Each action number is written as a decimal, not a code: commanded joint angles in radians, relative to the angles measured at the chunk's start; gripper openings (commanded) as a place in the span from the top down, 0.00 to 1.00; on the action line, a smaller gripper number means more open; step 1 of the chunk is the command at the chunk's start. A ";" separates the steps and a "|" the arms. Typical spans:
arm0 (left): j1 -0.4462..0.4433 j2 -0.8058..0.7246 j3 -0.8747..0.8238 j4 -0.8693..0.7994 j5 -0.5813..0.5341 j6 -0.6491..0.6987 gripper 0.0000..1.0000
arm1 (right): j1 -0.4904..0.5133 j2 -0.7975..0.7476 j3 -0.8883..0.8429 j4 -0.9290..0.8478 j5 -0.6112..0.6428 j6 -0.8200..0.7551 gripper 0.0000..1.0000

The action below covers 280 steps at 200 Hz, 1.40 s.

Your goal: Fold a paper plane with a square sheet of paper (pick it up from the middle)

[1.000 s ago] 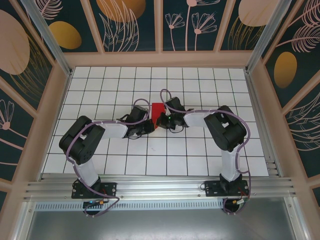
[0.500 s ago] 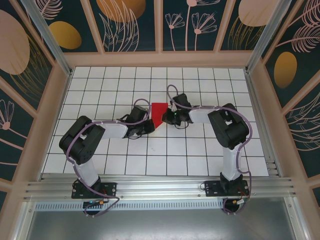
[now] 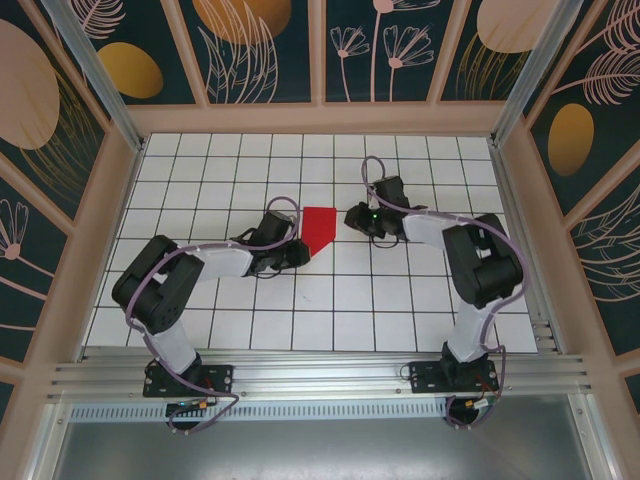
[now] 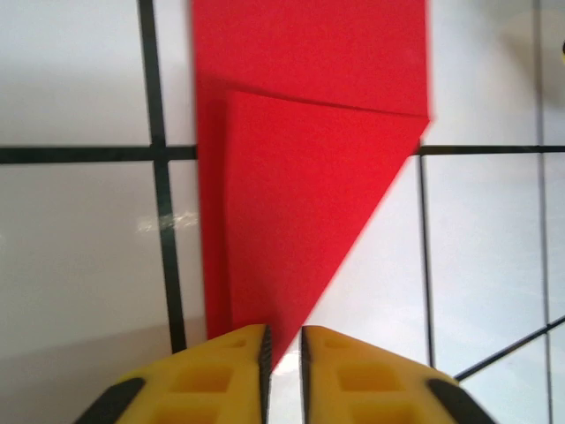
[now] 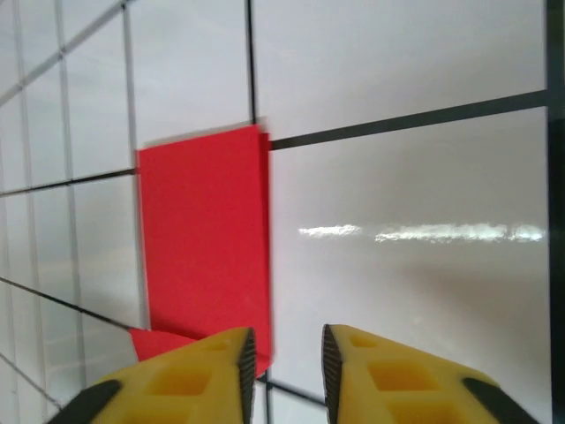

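Observation:
The square sheet of paper [image 3: 318,228] is bright red and lies flat on the white tiles, folded into a wedge with its point toward the near left. A finished paper plane is out of view. My left gripper [image 3: 301,251] sits at that point. In the left wrist view its yellow fingers [image 4: 221,371] stand a narrow gap apart, and the tip of the paper [image 4: 309,194] ends at the left pad. My right gripper [image 3: 351,217] is just right of the sheet. It is open over bare tile in the right wrist view, with the paper's [image 5: 203,238] edge beside its left finger [image 5: 203,371].
The table [image 3: 400,300] is white tile with black grid lines. Wooden posts and patterned panels wall it in at the back [image 3: 320,115] and both sides. An aluminium rail [image 3: 320,375] with both arm bases runs along the near edge.
My right gripper has let go of the paper, opened and drawn back to the right. The sheet now lies flat as a wedge. My left gripper's jaws have parted slightly.

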 commanded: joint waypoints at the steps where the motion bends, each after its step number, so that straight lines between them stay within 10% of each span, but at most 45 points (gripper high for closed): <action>1: 0.001 -0.071 -0.002 0.036 -0.033 0.011 0.74 | 0.011 -0.080 -0.065 0.033 0.026 0.021 0.61; 77: 0.000 -0.047 0.033 0.021 -0.147 0.167 0.60 | 0.066 -0.077 -0.137 0.106 -0.005 0.141 0.37; 280: 0.019 0.123 0.129 -0.065 -0.245 0.067 0.81 | 0.134 0.113 0.028 0.100 -0.070 0.181 0.52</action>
